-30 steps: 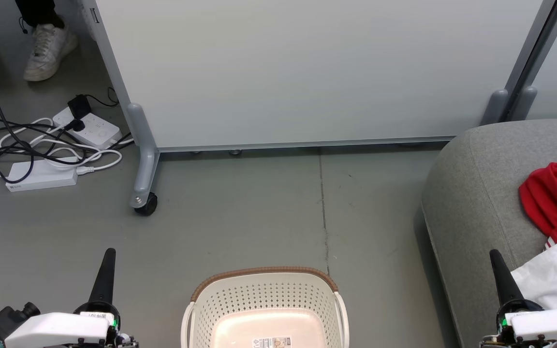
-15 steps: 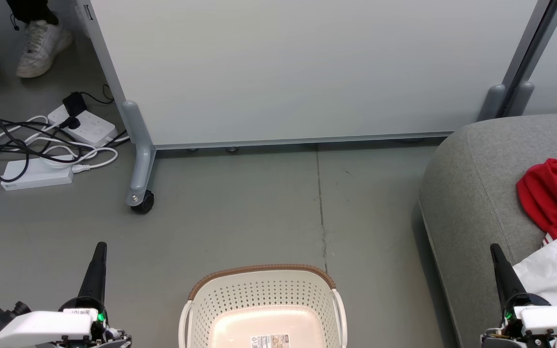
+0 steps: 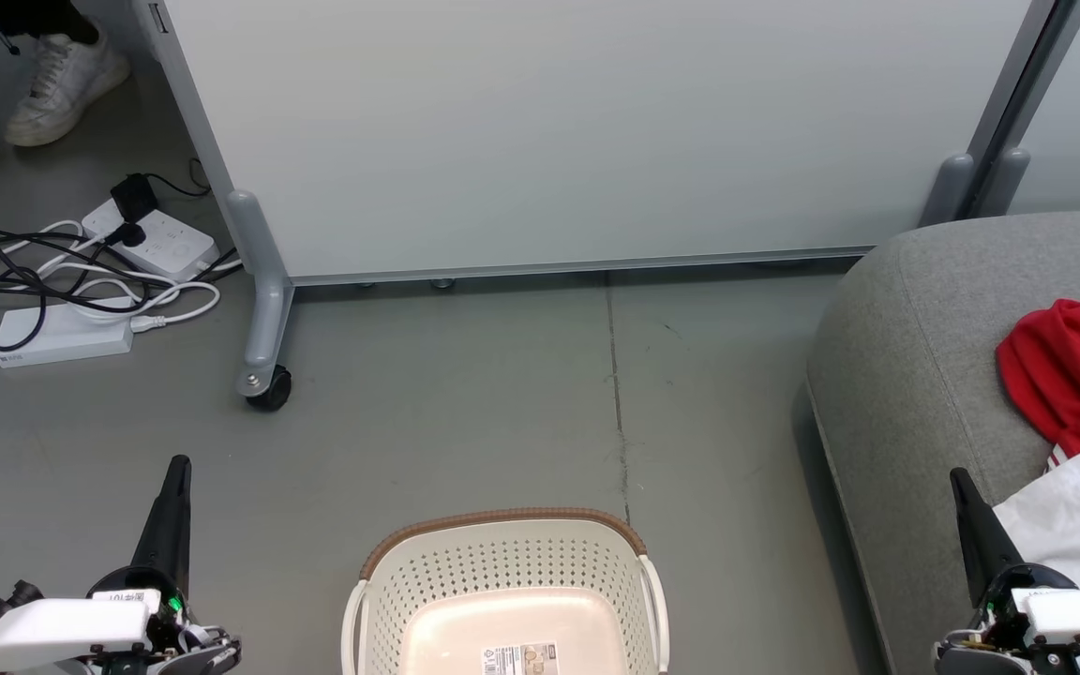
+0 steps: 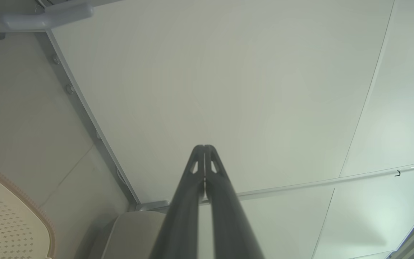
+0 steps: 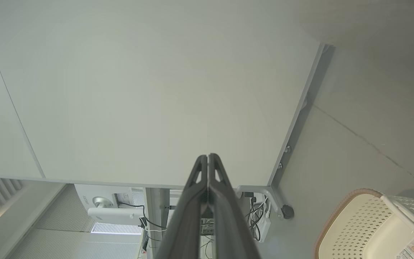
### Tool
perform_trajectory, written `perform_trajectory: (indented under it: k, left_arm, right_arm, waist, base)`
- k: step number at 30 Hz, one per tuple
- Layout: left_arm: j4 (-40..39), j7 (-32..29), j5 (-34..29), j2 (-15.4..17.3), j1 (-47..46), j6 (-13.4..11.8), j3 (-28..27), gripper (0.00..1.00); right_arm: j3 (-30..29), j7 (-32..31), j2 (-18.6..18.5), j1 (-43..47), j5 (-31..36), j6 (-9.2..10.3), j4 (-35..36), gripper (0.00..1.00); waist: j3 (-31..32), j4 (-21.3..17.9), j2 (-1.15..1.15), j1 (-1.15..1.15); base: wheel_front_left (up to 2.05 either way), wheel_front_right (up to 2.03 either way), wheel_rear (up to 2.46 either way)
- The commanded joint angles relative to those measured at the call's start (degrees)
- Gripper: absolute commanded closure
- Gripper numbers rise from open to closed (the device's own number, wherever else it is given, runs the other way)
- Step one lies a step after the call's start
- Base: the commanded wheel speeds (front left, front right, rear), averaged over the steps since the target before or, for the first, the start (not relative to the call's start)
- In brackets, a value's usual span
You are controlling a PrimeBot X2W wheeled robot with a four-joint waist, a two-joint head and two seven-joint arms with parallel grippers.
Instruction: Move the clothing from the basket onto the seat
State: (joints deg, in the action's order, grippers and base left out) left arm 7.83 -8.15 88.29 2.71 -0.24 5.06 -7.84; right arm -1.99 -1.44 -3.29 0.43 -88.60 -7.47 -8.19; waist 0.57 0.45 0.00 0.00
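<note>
The cream basket [image 3: 502,581] with a brown rim sits on the floor at the bottom centre, with only a label on its floor. The red clothing [image 3: 1070,370] with a white striped panel lies on the grey seat [image 3: 915,375] at the right. My left gripper [image 3: 176,466] is shut at the lower left, left of the basket, holding nothing. My right gripper [image 3: 957,478] is shut at the lower right, over the seat's front edge near the white fabric. Both wrist views show shut fingers [image 4: 204,149] [image 5: 207,157] pointing at the pale partition, with the basket [image 4: 9,216] [image 5: 368,226] at a corner.
A pale grey wheeled partition [image 3: 577,131] stands behind, its caster [image 3: 268,386] on the floor at left. Power strips and tangled cables [image 3: 81,281] lie at far left. A person's white shoe [image 3: 57,84] is at the top left.
The whole picture has shifted up and left, so the camera has moved. Both grippers stay shut and empty at the lower corners.
</note>
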Motion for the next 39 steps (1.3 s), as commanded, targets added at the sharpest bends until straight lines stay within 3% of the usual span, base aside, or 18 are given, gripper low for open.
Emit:
perform_trajectory:
  k: [1,13,39]
  left_arm:
    - [-0.48,-0.35,0.86,0.27,-0.96,0.5,-0.47,1.0]
    - [-1.13,-1.7,4.84,0.29,-1.16,0.6,-1.56,1.0]
    - [-1.09,-1.66,4.66,0.3,-1.12,0.59,-1.5,1.0]
  right_arm:
    - [-0.31,-0.36,-0.4,-0.86,-1.09,-0.04,0.48,1.0]
    - [-0.33,-1.21,-0.55,-0.94,-5.58,-0.04,0.69,1.0]
    - [0.06,-0.71,-0.85,-0.87,-5.88,-0.04,0.71,1.0]
  waist:
    - [-0.05,-0.04,0.0,0.0]
    - [-0.51,-0.46,0.0,0.0]
    - [-0.51,-0.46,0.0,0.0]
  base:
    - [0.0,0.0,0.0]
    - [0.0,0.0,0.0]
    - [0.0,0.0,0.0]
